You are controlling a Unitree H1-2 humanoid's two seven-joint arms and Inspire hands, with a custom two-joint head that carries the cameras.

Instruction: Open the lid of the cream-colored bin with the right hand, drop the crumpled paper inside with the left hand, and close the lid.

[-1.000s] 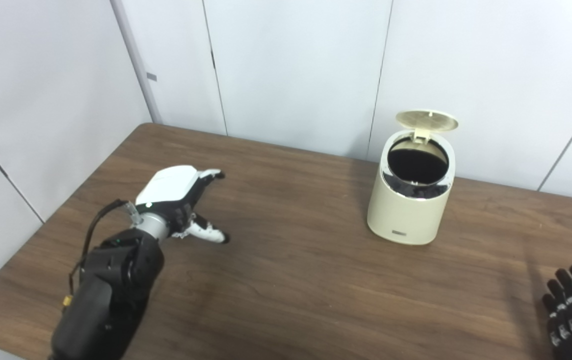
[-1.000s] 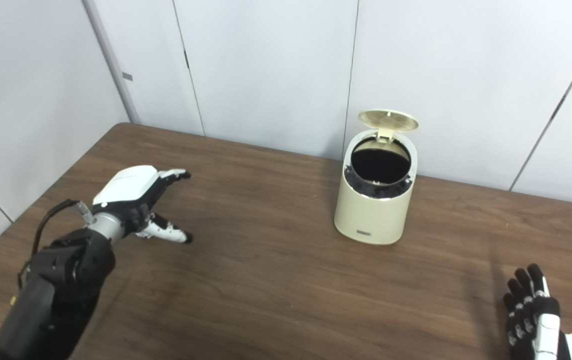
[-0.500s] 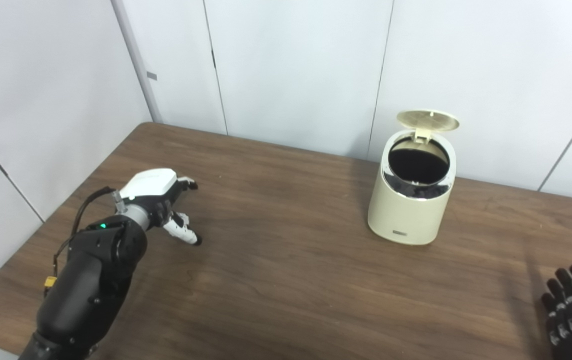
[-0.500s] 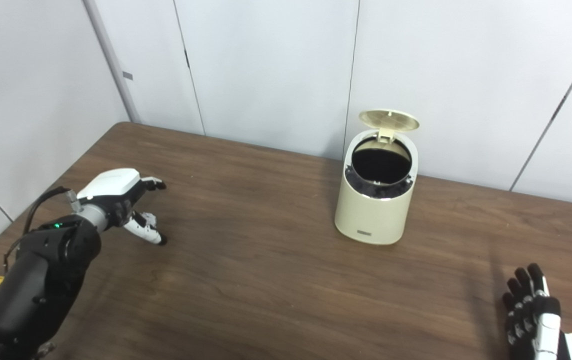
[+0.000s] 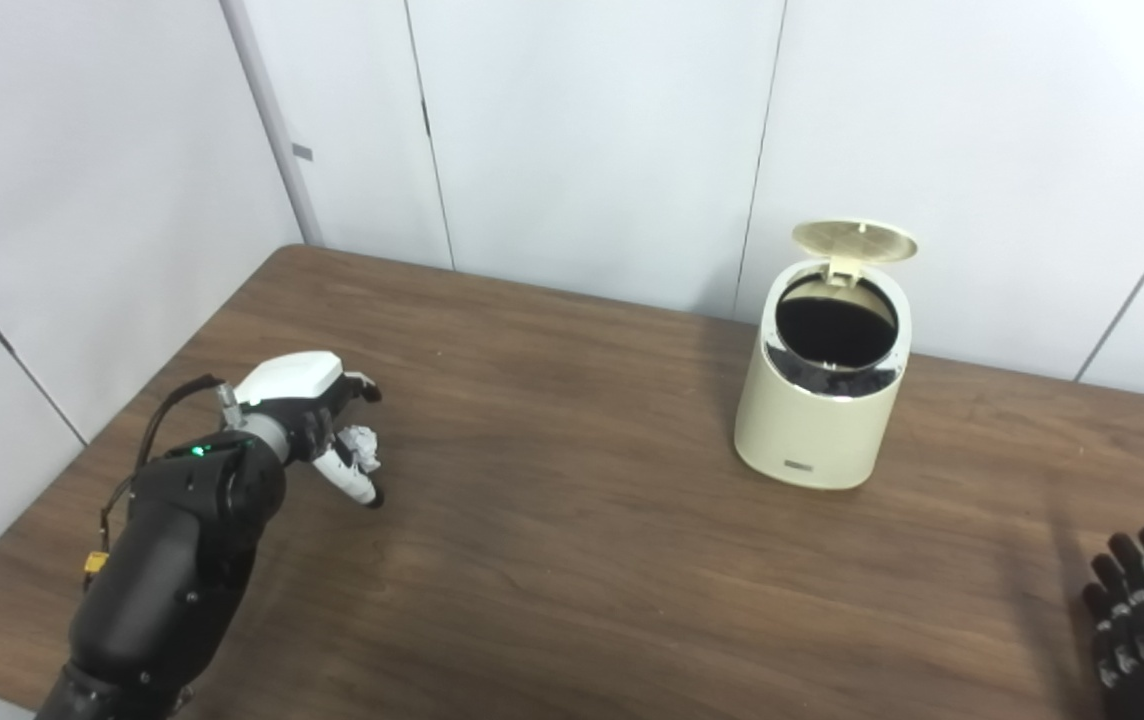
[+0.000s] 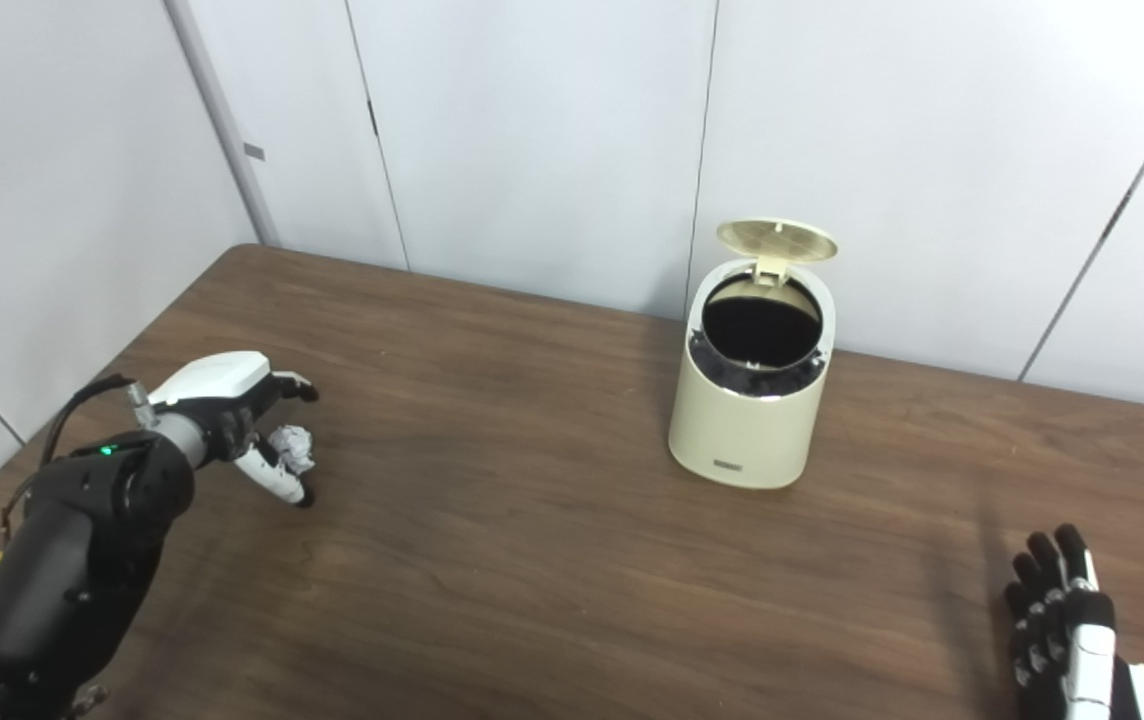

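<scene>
The cream-colored bin (image 5: pixel 817 420) stands at the back right of the wooden table (image 5: pixel 582 560), its round lid (image 5: pixel 855 240) tipped up and the dark inside showing. A small crumpled white paper (image 5: pixel 361 448) lies on the table at the left, between the spread fingers and thumb of my left hand (image 5: pixel 317 420); the hand is open around it and does not hold it. My right hand (image 5: pixel 1137 625) rests open at the lower right corner, far from the bin.
White wall panels run close behind the table's far edge and along its left side. The table's left edge is just beyond my left arm.
My left hand has drawn back toward the left and lowered; the crumpled paper, hidden before, now shows between its fingers. Bin and right hand have not moved.
</scene>
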